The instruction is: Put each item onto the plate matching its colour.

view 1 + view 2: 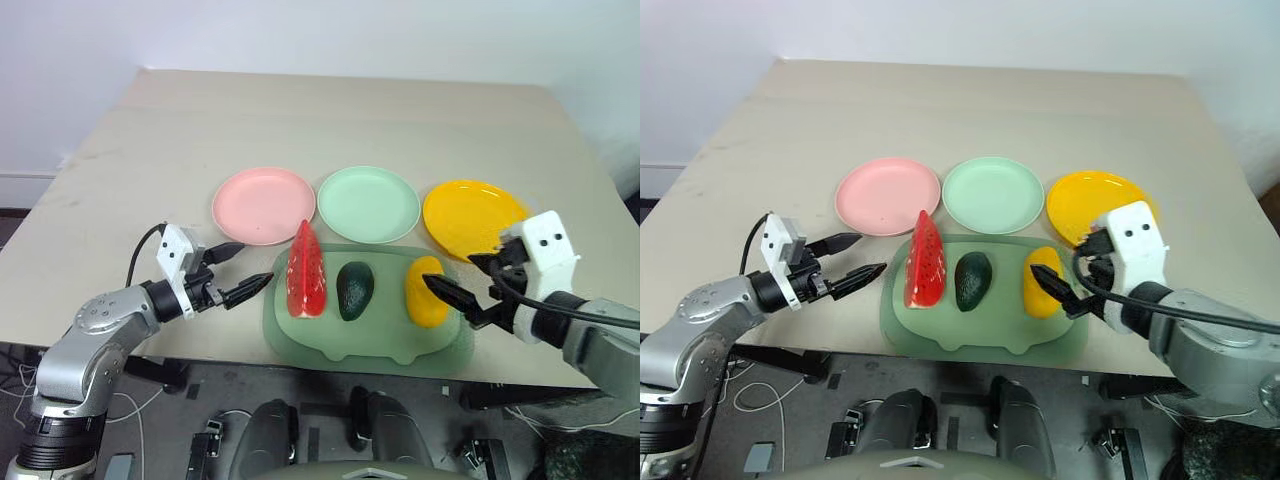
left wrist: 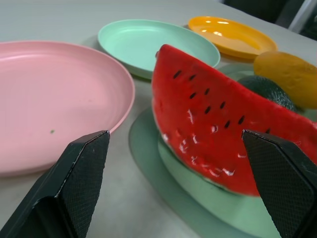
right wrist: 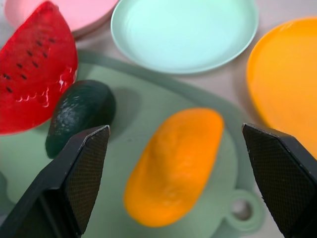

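Both end effectors wide open, empty.
We find the left end effector beside the watermelon slice, the right end effector at the yellow-orange fruit.

Pale pink round plastic plate: in my left wrist view the frame edge cuts it off at 9 o'clock.
Dark green bumpy toy avocado: I see just its top there, behind the red wedge-shaped toy watermelon slice.
Bright yellow round plastic plate: my right wrist view cuts it at 3 o'clock.
Large rounded green mat: runs off that frame at 6 o'clock.
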